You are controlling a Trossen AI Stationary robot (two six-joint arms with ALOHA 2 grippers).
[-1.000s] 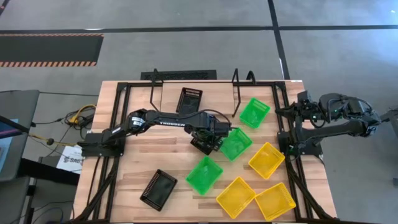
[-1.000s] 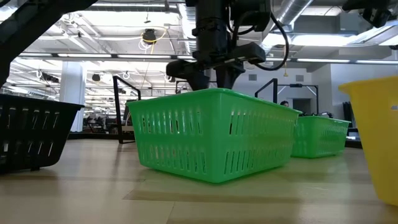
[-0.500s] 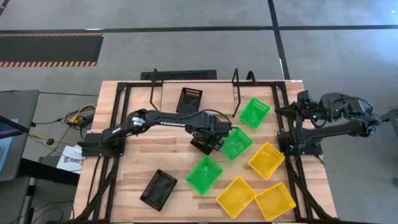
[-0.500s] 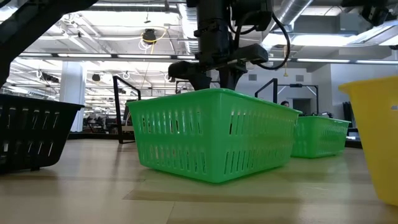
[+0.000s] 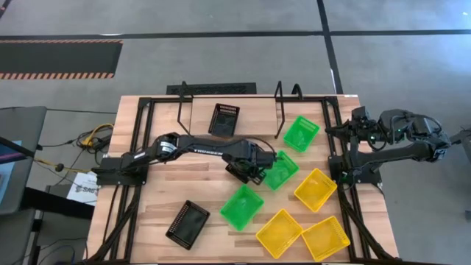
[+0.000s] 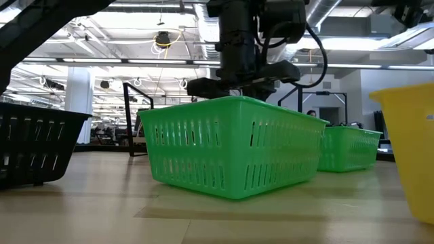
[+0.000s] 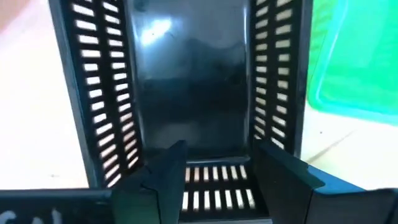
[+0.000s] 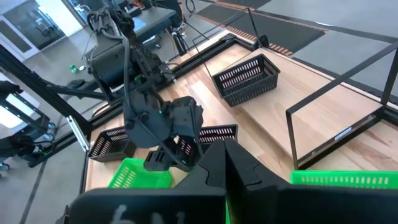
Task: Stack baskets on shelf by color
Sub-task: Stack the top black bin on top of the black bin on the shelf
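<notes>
Toward the near left of the table [image 5: 140, 221], one black basket [image 5: 187, 223] lies alone on the wood, well apart from the others. At the far edge, a second black basket [image 5: 224, 118] rests on the shelf [image 5: 254, 125], between its black wire uprights. The left arm reaches from the left side across the middle of the table, and the left gripper [image 5: 247, 171] hangs over a third black basket [image 7: 186, 81] that sits just beside a green basket [image 5: 280, 169]; the wrist view shows its fingers [image 7: 283, 171] spread apart above the near end wall of that black basket, gripping nothing. Nearer the front, a second green basket [image 5: 241, 207] stands on the table, and in the low view it fills the foreground with the left gripper [image 6: 239, 85] behind its rim. A third green basket [image 5: 302, 133] lies to the right of the shelf's right upright. Three yellow baskets occupy the right front: one [image 5: 315, 189] beside the middle green basket, and two more [image 5: 279, 232] [image 5: 325, 238] side by side near the front edge. At the right edge, the right arm is folded back off the work area, and the right gripper [image 8: 227, 163] is closed and empty.
</notes>
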